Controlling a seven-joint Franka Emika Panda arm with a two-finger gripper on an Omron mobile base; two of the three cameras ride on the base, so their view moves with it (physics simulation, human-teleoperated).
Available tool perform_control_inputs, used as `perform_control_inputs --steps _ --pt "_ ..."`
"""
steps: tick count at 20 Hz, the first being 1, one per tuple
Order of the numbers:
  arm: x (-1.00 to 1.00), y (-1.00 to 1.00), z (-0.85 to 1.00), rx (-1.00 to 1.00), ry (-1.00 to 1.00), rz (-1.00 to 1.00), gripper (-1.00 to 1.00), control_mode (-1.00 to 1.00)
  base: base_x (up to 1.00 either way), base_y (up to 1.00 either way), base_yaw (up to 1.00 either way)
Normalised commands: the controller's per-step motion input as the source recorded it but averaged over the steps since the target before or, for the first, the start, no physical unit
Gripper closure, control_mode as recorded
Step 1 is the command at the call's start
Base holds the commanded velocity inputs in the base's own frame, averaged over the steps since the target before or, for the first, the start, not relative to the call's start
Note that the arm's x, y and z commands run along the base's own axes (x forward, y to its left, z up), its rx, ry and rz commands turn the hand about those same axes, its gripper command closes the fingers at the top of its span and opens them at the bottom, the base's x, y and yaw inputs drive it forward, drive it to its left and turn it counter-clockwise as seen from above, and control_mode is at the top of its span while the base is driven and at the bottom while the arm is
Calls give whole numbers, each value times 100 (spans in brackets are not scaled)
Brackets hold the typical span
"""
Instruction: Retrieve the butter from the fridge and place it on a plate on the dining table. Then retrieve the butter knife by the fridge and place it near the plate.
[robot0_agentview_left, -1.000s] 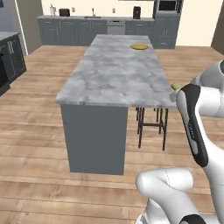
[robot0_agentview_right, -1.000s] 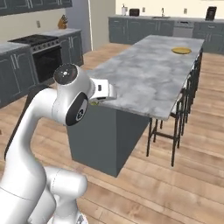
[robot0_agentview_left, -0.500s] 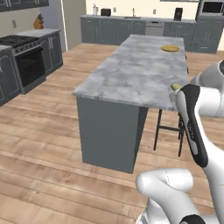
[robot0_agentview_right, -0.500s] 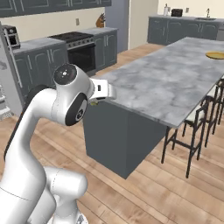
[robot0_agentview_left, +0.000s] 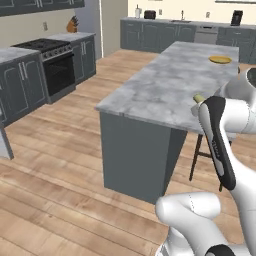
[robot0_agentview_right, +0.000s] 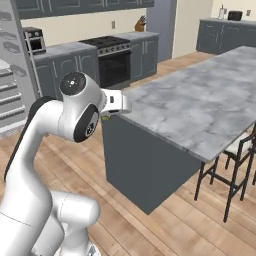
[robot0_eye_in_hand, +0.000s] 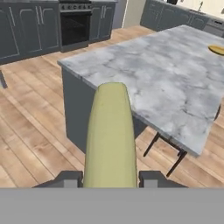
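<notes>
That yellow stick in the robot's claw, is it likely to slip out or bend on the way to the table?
The butter juts straight out of the gripper without sagging, so it seems stiff. The jaws stand on both its sides, so slipping looks unlikely. Its long free end could perhaps twist if bumped against the table.

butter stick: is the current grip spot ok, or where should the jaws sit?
Current grip looks fine. In the hand view the butter sits between the two fingertips of the gripper, clamped across its narrow width near one end, the long axis pointing straight out ahead. The flat long sides suit parallel jaws. A grip nearer mid-length might steady it more for setting on the plate.
</notes>
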Motion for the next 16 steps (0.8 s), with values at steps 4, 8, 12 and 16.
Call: perform_control_inputs --steps 4,8,12,16 --pt "0 0 0 0 0 0 100 100 0 -77 28" --pt "0 0 0 0 0 0 100 100 0 -89 28" --pt "0 0 0 0 0 0 100 100 0 -77 26" --pt "0 0 0 0 0 0 100 100 0 -68 26"
